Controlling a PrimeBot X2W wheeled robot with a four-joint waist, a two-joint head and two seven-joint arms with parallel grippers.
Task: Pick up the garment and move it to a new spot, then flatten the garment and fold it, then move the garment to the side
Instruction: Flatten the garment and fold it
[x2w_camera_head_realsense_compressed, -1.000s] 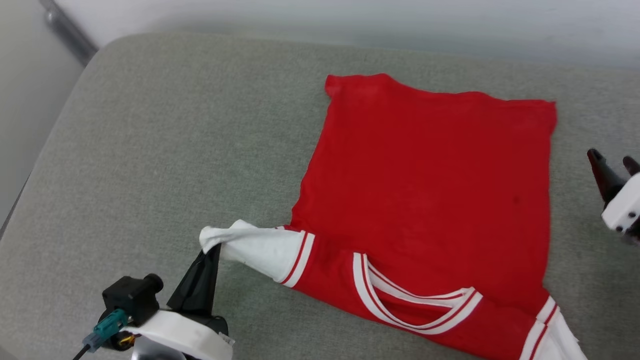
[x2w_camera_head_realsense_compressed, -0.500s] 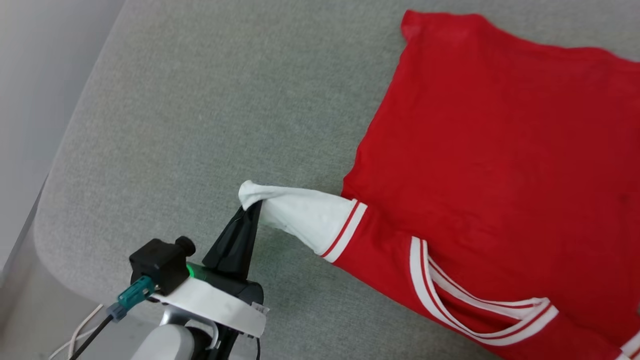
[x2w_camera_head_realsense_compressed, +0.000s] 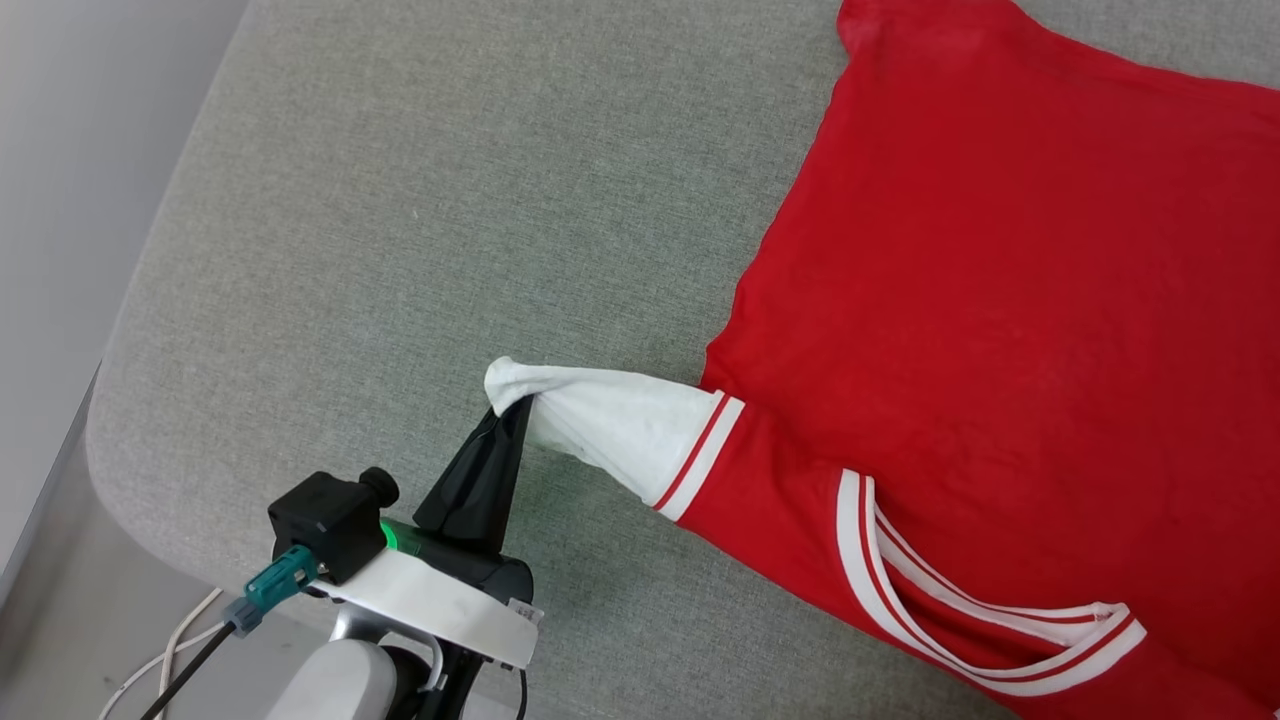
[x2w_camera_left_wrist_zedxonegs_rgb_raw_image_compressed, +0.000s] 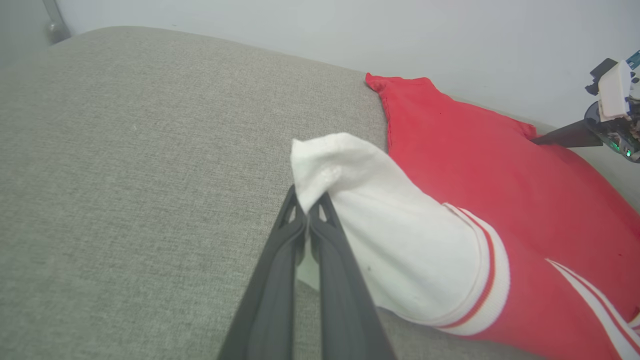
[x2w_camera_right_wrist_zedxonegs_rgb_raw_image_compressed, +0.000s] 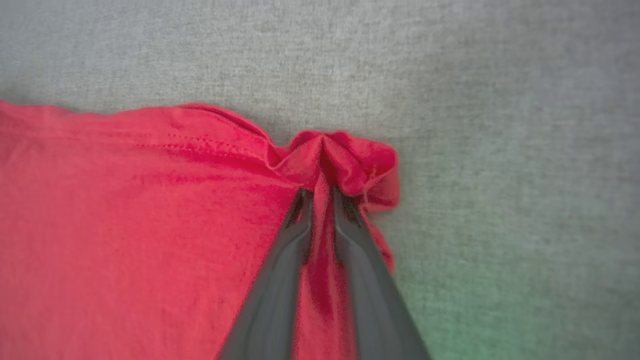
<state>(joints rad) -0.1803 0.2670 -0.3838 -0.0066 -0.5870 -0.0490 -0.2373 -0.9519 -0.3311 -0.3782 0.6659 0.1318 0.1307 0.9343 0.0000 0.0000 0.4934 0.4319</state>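
The garment (x2w_camera_head_realsense_compressed: 1000, 300) lies spread on the grey cushion with its plain red side up, so no lettering shows. Its striped neck trim (x2w_camera_head_realsense_compressed: 960, 650) is near the bottom of the head view. My left gripper (x2w_camera_head_realsense_compressed: 517, 408) is shut on the tip of the white sleeve (x2w_camera_head_realsense_compressed: 620, 425) and holds it stretched out to the left. The left wrist view shows that pinch (x2w_camera_left_wrist_zedxonegs_rgb_raw_image_compressed: 307, 207) on the sleeve (x2w_camera_left_wrist_zedxonegs_rgb_raw_image_compressed: 400, 240). My right gripper (x2w_camera_right_wrist_zedxonegs_rgb_raw_image_compressed: 322, 192) is shut on a bunched red hem corner (x2w_camera_right_wrist_zedxonegs_rgb_raw_image_compressed: 350, 160). The right gripper (x2w_camera_left_wrist_zedxonegs_rgb_raw_image_compressed: 537, 141) also shows at the garment's far corner.
The grey cushion (x2w_camera_head_realsense_compressed: 400, 250) extends far to the left of the garment. Its rounded left corner drops to the floor, where white cables (x2w_camera_head_realsense_compressed: 170, 650) lie beside my left arm. A pale wall (x2w_camera_left_wrist_zedxonegs_rgb_raw_image_compressed: 350, 30) runs behind the cushion.
The head camera has swung left, so the whole picture shifted. My left gripper keeps its hold on the sleeve. A second ago my right gripper stood open beside the garment's right edge.
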